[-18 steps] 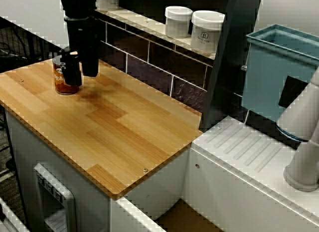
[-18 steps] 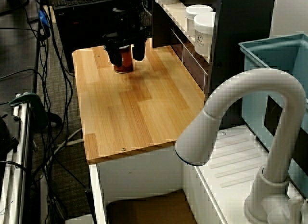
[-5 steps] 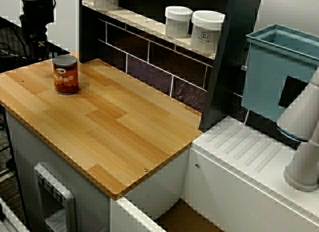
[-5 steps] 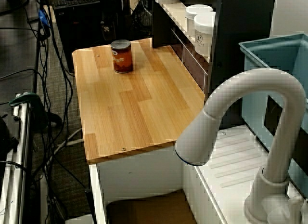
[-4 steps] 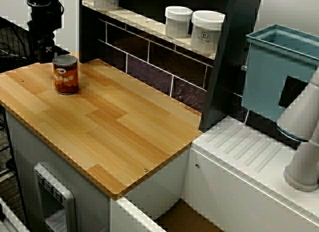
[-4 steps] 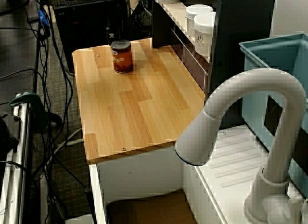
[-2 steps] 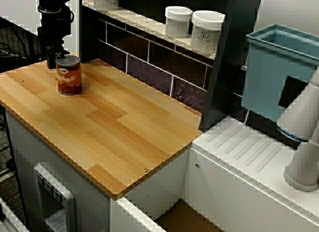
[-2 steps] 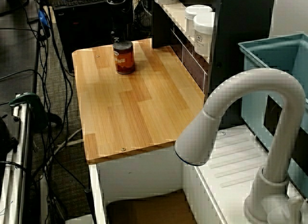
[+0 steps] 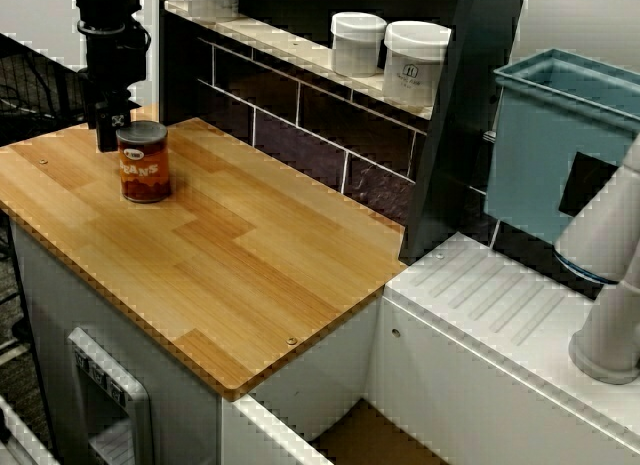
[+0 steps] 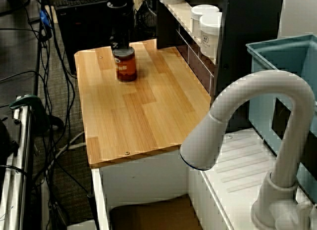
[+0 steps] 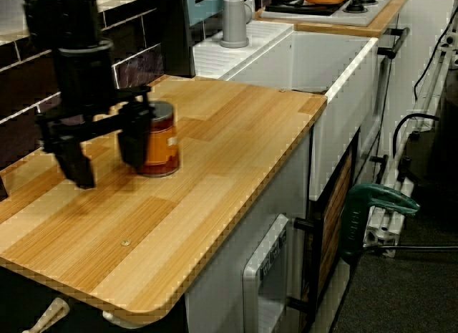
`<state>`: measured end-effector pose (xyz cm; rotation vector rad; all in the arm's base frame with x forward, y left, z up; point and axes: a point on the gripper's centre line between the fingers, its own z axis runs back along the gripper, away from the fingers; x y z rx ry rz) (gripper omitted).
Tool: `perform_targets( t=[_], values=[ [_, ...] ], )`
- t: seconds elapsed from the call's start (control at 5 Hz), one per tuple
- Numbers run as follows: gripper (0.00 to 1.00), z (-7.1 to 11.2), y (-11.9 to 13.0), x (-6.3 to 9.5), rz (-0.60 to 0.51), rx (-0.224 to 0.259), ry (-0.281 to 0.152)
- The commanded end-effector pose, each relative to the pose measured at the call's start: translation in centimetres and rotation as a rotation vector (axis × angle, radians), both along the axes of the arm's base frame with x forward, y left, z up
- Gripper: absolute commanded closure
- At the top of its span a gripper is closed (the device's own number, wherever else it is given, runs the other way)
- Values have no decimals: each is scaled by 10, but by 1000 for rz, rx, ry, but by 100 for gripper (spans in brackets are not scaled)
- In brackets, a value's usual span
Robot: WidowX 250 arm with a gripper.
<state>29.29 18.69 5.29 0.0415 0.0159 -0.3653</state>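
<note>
- While the tool (image 11: 106,168) stands wide open with nothing between its jaws, the can (image 9: 144,163) sits wholly outside them, so I judge that closing from this stance would catch only air.
- The can stands on the wooden surface (image 9: 260,255), toward the end far from the sink (image 11: 336,82) and back from the front edge. The tool is farther from the sink than the can is.
- One finger (image 11: 132,140) is at the can's side that faces away from the sink. It is touching the can or just beside it, and none of the views settles which.
- The main risk, as I see it, is tipping. The can is taller than it is wide, so a sideways shove high on its wall could topple it. Once down, it could roll toward the sink or off the front edge.
- A lower push carries a lesser risk. The wall is round and the wood looks smooth, so the can could slip off the finger, spin and end up off line.
- In the view from the low side the fingertips hang close to the surface. A small dip could scrape the wood or jam the tool.
- The can is upright, with its long axis vertical, its lid up and its base flat on the surface.
- Being round, it has no real heading. Only the label gives one, and in the view facing the tiled wall the lettering is turned toward the front edge.
</note>
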Motion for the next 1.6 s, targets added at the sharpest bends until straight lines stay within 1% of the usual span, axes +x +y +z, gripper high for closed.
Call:
perform_targets(
  t=[0.0, 0.2, 0.4, 0.6, 0.8, 1.0, 1.2, 1.4],
  values=[
    [0, 44, -28, -2, -67, -22, -91],
    [0, 47, -37, -1, -86, -26, -96],
    [0, 47, -30, 2, -108, -21, -100],
    [0, 45, -24, 4, -76, -13, -94],
    [0, 43, -16, 6, -54, 4, -101],
    [0, 41, -13, 9, -54, 16, -93],
    [0, 36, -14, 10, -68, 22, -89],
    [0, 31, -20, 12, -61, 22, -88]
  ],
)
